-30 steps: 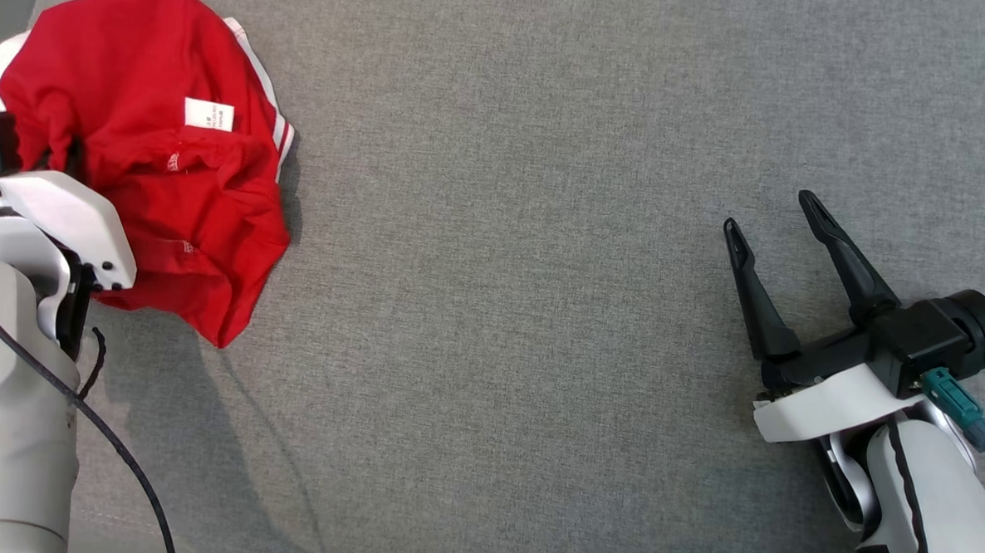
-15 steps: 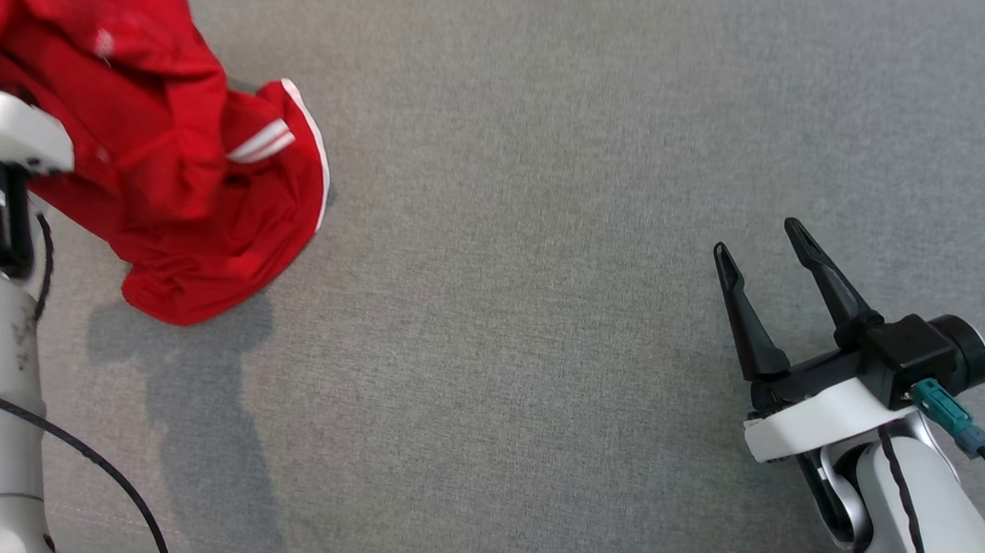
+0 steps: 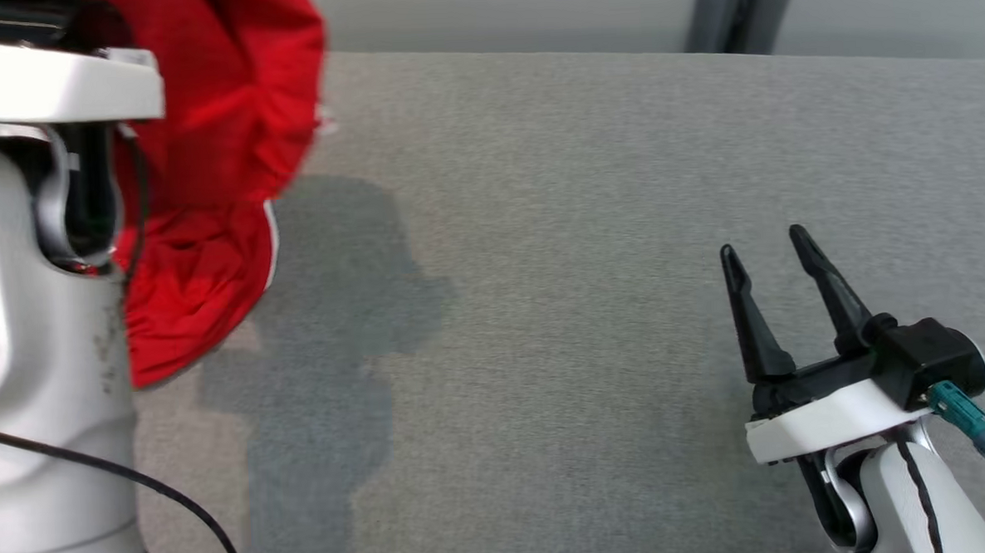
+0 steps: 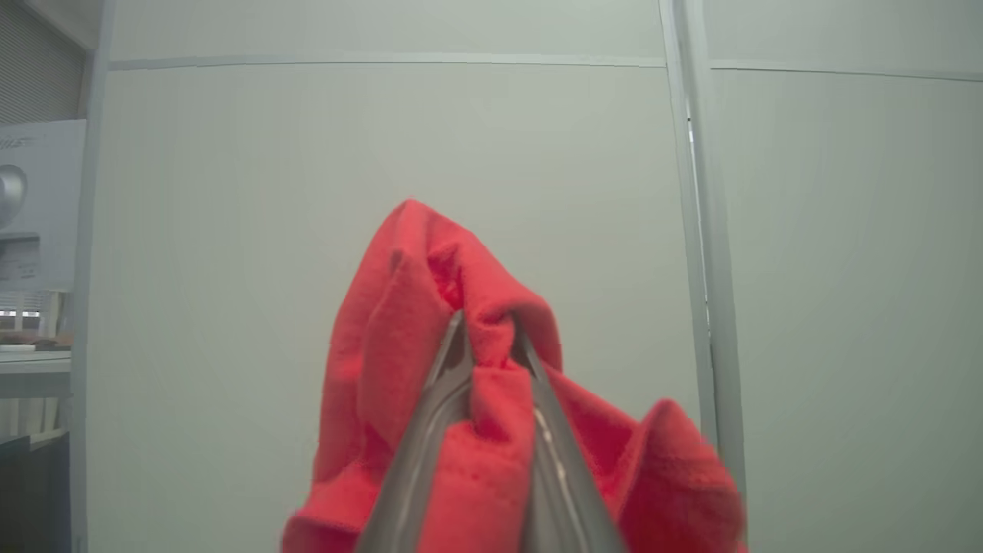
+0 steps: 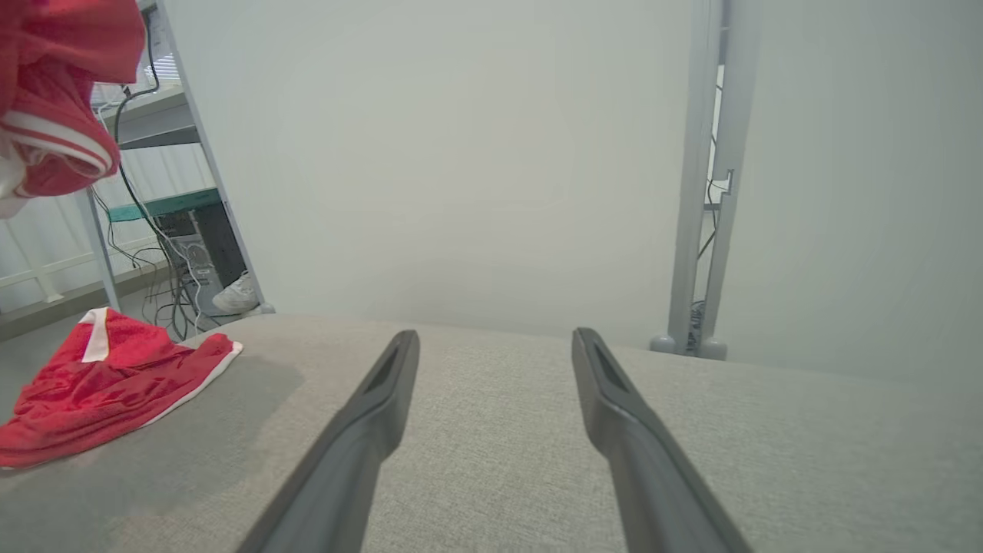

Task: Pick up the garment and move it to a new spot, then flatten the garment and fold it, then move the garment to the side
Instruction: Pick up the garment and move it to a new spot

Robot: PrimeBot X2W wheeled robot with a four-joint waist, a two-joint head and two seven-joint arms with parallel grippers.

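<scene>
Left gripper [image 4: 488, 326] pinching one garment [image 4: 407, 284], right gripper [image 3: 764, 245] spread

Grey woven surface [image 3: 590, 222] spread across head view, dark shadow [image 3: 329, 333] cast on it at left. Pale wall panel [image 5: 461, 153] seen behind. Grey upright post [image 5: 695, 230] set past far edge (two rounded feet). Tangled cables [image 5: 173, 296] and white shoe [image 5: 234, 296] seen beside shelf rack [image 5: 153, 127].

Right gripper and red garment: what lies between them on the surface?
Head view: between right gripper and garment, just bare grey surface carrying a shadow.
</scene>
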